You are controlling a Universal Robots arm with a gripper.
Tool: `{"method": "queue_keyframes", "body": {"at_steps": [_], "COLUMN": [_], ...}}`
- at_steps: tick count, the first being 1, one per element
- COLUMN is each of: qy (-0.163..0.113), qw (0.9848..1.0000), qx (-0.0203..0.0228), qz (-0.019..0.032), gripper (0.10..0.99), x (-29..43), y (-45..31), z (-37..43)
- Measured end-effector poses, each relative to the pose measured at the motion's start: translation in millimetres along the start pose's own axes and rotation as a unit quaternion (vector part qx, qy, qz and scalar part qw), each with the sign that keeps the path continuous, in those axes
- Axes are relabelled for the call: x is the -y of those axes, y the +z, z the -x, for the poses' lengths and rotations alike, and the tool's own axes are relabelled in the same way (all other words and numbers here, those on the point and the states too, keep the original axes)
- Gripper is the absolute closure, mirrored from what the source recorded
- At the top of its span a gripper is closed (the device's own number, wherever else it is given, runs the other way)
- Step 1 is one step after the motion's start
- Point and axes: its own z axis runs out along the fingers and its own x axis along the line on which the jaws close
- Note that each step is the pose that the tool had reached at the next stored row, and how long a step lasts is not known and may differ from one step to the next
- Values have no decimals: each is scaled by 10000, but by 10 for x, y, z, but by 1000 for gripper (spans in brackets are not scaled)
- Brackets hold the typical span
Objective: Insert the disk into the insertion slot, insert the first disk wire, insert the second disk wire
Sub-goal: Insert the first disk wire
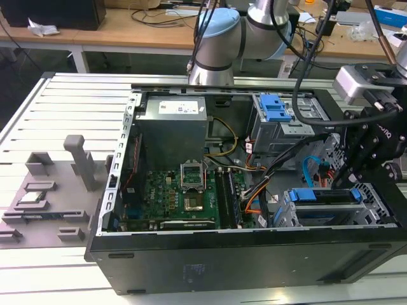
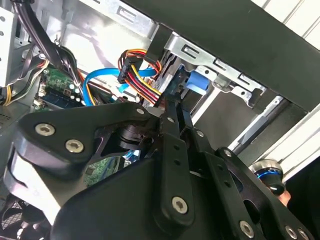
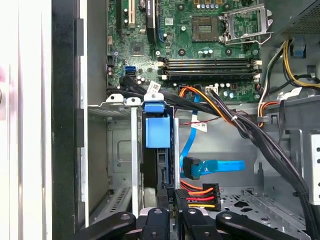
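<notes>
at four o'clock of the open case (image 1: 191, 254) in the exterior view, the disk (image 1: 321, 196) sits in the insertion slot (image 3: 120, 150), so the claw (image 3: 172, 196), seemingly clenched on the red-and-yellow disk wire (image 3: 200, 192), aims its plug at the disk's rear.

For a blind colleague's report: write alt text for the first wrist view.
The gripper is shut on a disk wire with red, yellow and black strands, close to the disk, whose blue carrier stands edge-on inside the silver insertion slot. A loose blue cable lies beside the disk, and the green motherboard lies beyond.
</notes>
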Motion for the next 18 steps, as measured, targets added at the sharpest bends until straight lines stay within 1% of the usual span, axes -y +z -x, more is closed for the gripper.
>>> {"method": "queue_keyframes", "body": {"at_steps": [3,9,10,11,12,13,15,18], "qy": [0,0,0,0,0,0,-1,-1], "qw": [10000,10000,10000,10000,10000,10000,10000,10000], "qx": [-1,-1,-1,3,0,12,16,16], "qz": [0,0,0,0,0,1,0,0], "gripper": [922,922,922,922,922,922,922,922], "x": [20,33,33,32,30,30,31,32], "y": [42,68,68,51,18,18,24,33], "z": [1,-1,-1,-2,-2,-5,-25,-27]}}
